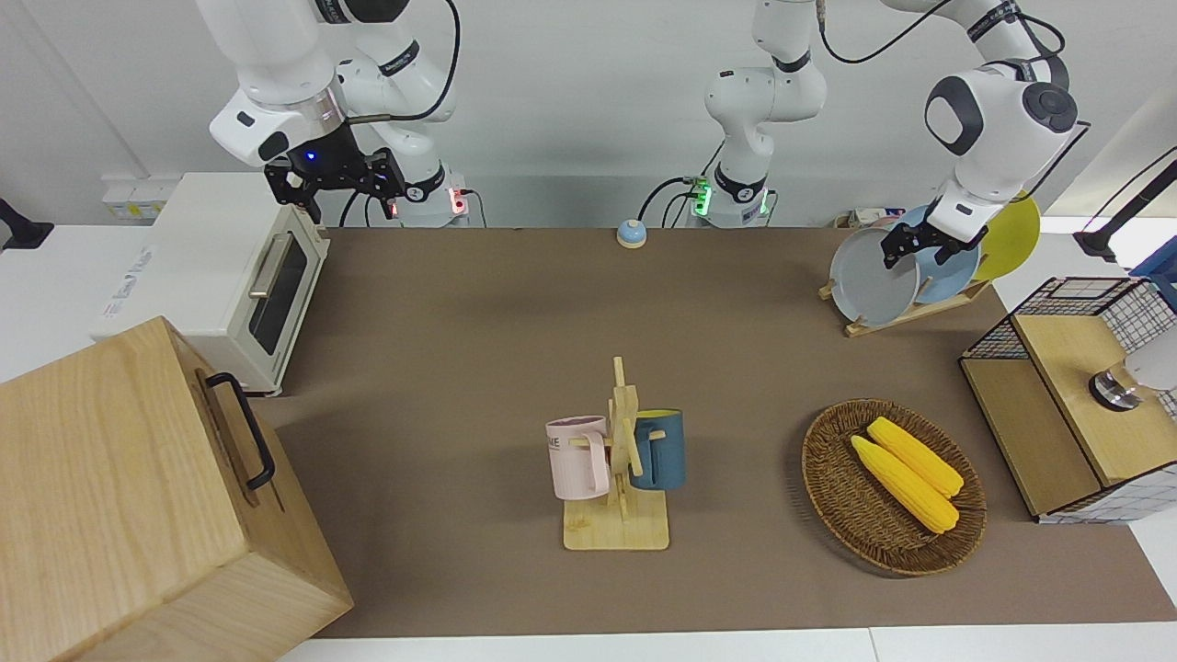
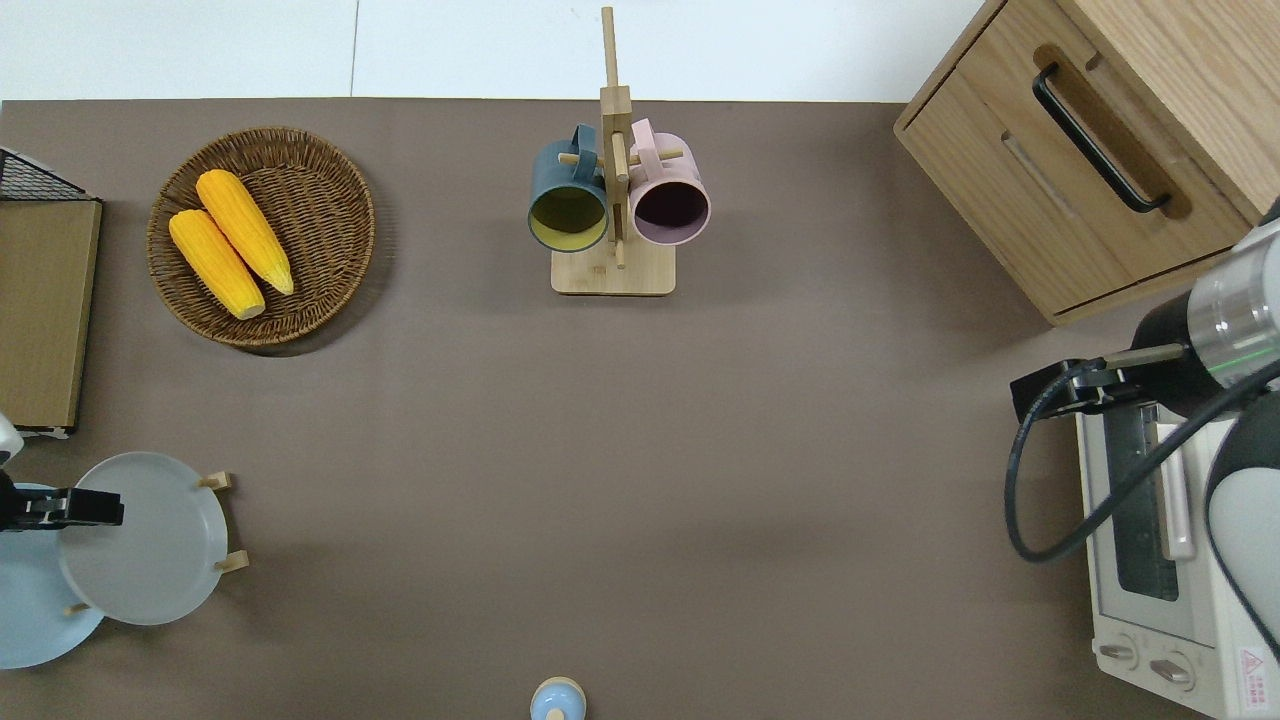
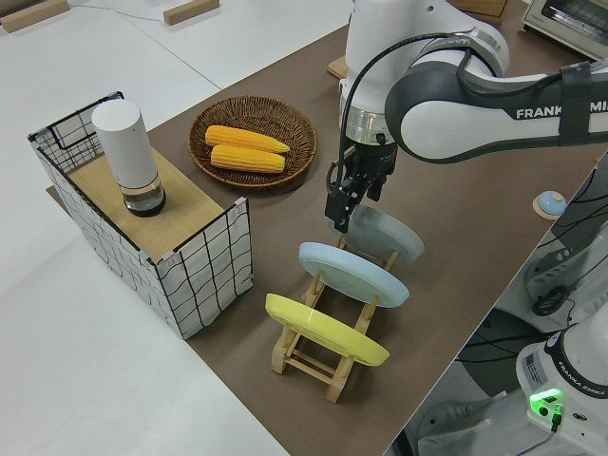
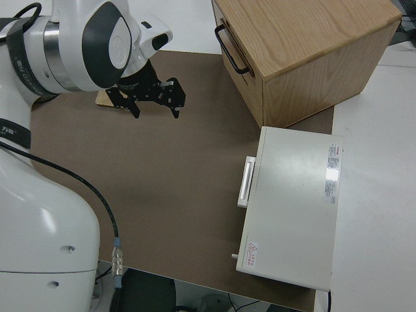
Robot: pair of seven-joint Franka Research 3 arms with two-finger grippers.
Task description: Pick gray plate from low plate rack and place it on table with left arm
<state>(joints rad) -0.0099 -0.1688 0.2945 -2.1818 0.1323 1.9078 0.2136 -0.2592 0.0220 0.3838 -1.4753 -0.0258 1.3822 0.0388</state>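
Note:
The gray plate (image 1: 869, 276) leans in the slot of the low plate rack (image 1: 919, 311) farthest from the robots, at the left arm's end of the table (image 1: 460, 368). It also shows in the overhead view (image 2: 150, 545) and the left side view (image 3: 389, 233). My left gripper (image 1: 906, 246) is open, pointing down at the plate's upper rim, with its fingers to either side of that rim (image 3: 344, 211). It holds nothing. The right arm is parked, its gripper (image 4: 154, 101) open.
A light blue plate (image 1: 952, 262) and a yellow plate (image 1: 1011, 234) stand in the same rack, nearer to the robots. A wicker basket (image 1: 828, 478) with corn, a wire crate (image 1: 1067, 395), a mug stand (image 1: 621, 460), a toaster oven (image 1: 230, 276) and a wooden cabinet (image 1: 119, 496) are on the table.

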